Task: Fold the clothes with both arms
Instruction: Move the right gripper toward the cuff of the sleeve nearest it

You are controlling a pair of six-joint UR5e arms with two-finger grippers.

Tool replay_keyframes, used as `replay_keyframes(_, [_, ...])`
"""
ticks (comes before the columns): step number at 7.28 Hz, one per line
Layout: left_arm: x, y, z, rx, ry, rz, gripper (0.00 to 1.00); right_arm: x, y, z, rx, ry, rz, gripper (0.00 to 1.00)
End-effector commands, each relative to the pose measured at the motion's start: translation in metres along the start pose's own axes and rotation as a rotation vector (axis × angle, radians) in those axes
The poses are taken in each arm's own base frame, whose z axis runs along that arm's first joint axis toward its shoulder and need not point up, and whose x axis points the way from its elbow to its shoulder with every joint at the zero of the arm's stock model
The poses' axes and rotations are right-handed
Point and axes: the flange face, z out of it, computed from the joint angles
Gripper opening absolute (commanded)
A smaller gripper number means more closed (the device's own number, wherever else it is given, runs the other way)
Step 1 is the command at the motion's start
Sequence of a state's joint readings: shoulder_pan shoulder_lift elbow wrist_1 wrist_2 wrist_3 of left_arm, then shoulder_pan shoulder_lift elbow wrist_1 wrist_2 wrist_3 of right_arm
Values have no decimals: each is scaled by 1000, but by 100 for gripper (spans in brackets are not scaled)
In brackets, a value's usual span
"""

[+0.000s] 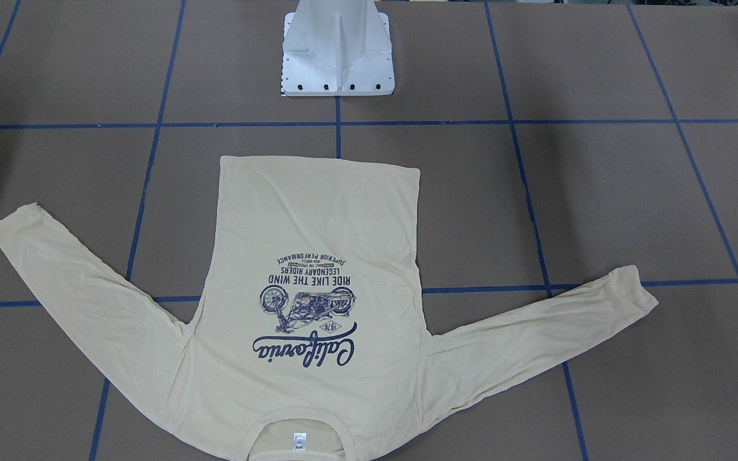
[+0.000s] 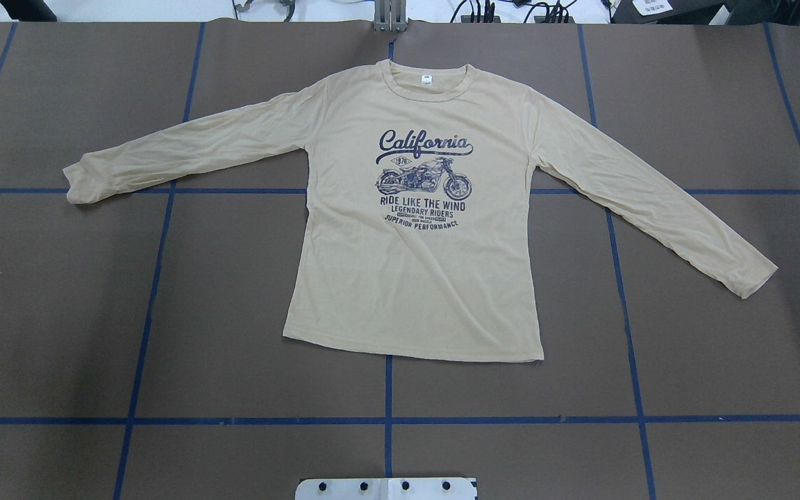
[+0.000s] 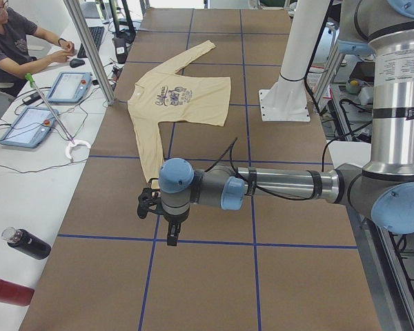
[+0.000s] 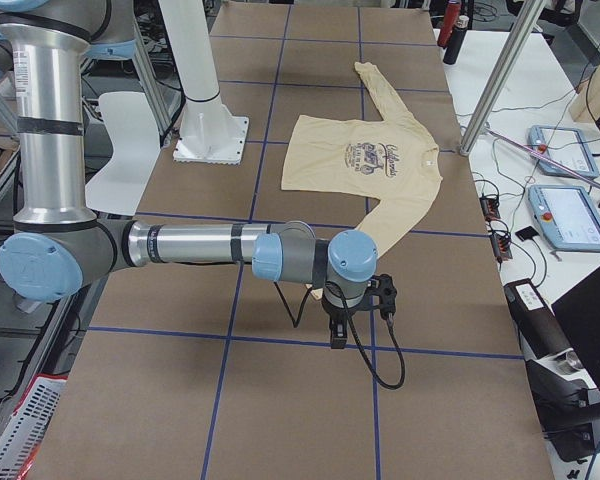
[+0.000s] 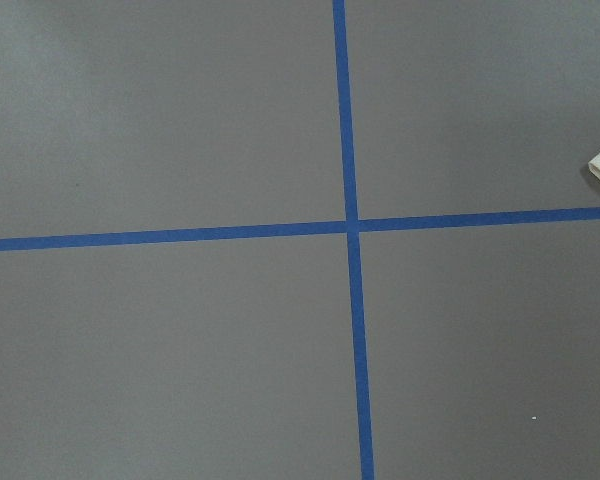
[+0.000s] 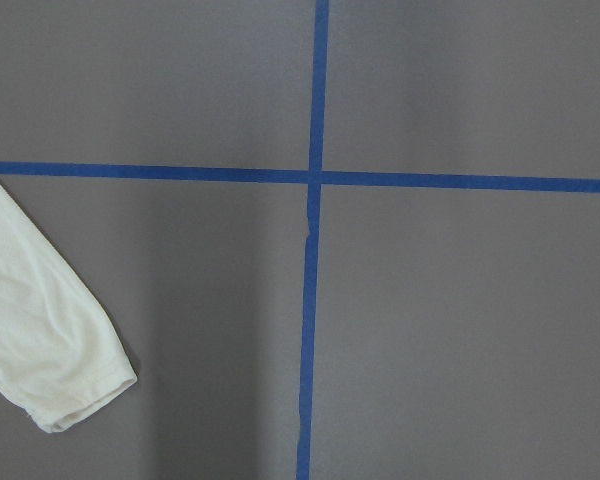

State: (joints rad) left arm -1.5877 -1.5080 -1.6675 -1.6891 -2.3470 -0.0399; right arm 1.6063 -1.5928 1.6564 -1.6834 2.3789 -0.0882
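Cream-yellow long-sleeved cotton T-shirt (image 2: 414, 278) is spread flat, brown blue-taped table (image 2: 60, 312) seen past every edge; whether the black left gripper (image 3: 171, 238) and right gripper (image 4: 337, 338) are parted cannot be told.

The T-shirt (image 2: 414, 278) lies spread flat on the table (image 2: 60, 312); its hem faces the pedestal base (image 2: 386, 489), well apart.

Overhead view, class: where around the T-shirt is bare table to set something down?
Bare table lies between the hem of the T-shirt and the pedestal base, and in both near corners below the sleeves. Crowded: the far edge, where collar and sleeves spread.
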Motion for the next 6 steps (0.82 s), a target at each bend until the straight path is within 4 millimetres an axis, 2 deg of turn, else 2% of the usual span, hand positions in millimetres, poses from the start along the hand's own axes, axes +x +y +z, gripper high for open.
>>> replay_keyframes(1, [1,-1,-1,3,0,3,100,-1,-3,-2,0,4,-1,100])
replay_keyframes(4, [5,-2,-5,14,1,14,100,-4,-5,-3,9,2,-10,100])
replay_keyframes(5, [11,-9,-11,32,3,35,100,-18,-13,-17,38,1,-40,100])
replay_keyframes(6, [28,-21,-25,68,3,77,100,-33,-19,-21,44,7,-77,100])
